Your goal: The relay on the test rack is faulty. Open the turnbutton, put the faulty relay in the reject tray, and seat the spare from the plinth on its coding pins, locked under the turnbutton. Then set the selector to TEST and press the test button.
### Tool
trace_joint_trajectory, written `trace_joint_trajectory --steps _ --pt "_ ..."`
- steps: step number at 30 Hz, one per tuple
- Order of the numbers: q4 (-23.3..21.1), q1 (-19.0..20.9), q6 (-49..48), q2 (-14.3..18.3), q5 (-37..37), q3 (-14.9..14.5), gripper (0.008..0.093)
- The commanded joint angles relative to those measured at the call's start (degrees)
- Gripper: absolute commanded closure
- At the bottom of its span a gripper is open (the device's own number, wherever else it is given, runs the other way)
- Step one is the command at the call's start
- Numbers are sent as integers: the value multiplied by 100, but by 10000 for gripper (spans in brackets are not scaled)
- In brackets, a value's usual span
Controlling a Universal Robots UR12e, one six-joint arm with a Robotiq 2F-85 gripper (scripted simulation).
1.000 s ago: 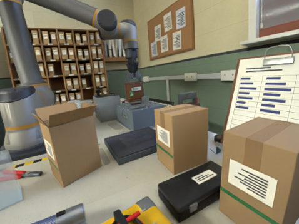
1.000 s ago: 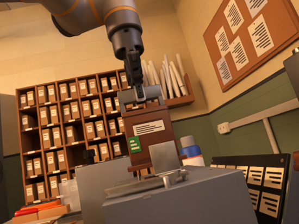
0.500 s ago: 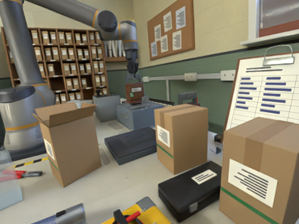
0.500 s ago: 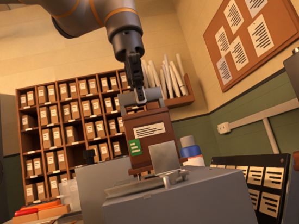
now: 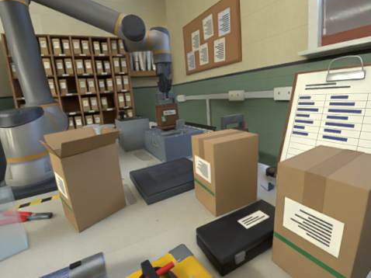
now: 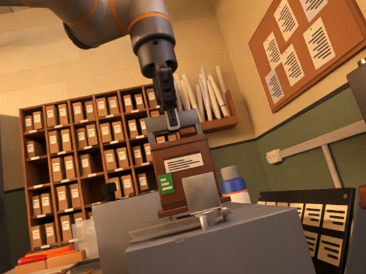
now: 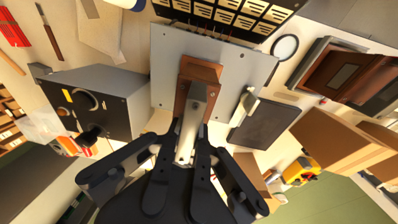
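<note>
The brown relay (image 6: 184, 174) with a green tag stands on the grey test rack (image 6: 219, 239), its base at the rack top behind the upright turnbutton plate (image 6: 201, 192). I grip the relay's grey top handle (image 6: 173, 124) in my closed gripper (image 6: 172, 120), straight above the rack (image 5: 170, 140). In the wrist camera the handle (image 7: 190, 122) runs out from between my fingers (image 7: 188, 148) over the relay (image 7: 196, 85), and the turnbutton (image 7: 245, 103) is swung to the rack's right edge. Another brown relay (image 7: 341, 74) lies in a grey frame to the right. The dark tray (image 7: 263, 124) lies beside the rack. The selector box (image 7: 91, 103) sits left.
Behind the rack are the green wall, a label panel (image 6: 319, 216) and shelves of small boxes (image 5: 83, 80). Cardboard boxes (image 5: 225, 169) (image 5: 87, 175) stand in front of the rack, with a black case (image 5: 236, 235) and a clipboard (image 5: 330, 113) nearer the side camera.
</note>
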Motion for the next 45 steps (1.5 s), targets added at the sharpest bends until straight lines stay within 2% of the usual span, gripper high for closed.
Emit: trace_joint_trajectory --steps 1,45 --pt "-20 0 0 -11 0 -29 934" --pt "-129 0 0 41 0 46 934"
